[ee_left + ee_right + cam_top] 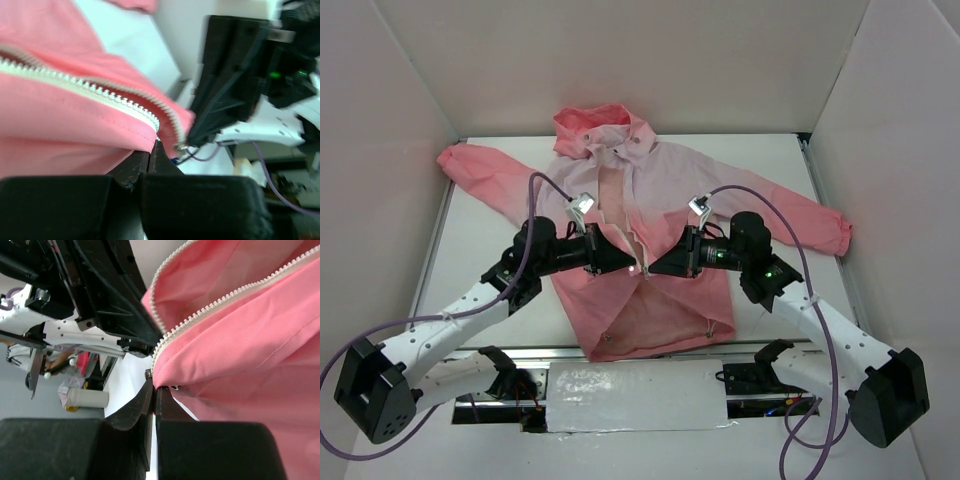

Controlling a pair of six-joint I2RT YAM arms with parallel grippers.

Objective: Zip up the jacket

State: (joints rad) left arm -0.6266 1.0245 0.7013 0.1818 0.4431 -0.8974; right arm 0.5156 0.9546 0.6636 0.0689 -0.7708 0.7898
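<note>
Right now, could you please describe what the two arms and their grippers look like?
The left arm and right arm have white links dotted with small holes and black joint housings. A purple cable loops along each. The left gripper and right gripper are black and wedge-shaped; a green light glows on the right arm.

Tight squeeze at centre: the left pincer [628, 264] and right pincer [652, 270] sit nearly tip to tip over the jacket [660, 185], hardly a gap between them. White walls [380, 120] box in three sides. Bare tabletop [470, 245] lies open on either flank.
</note>
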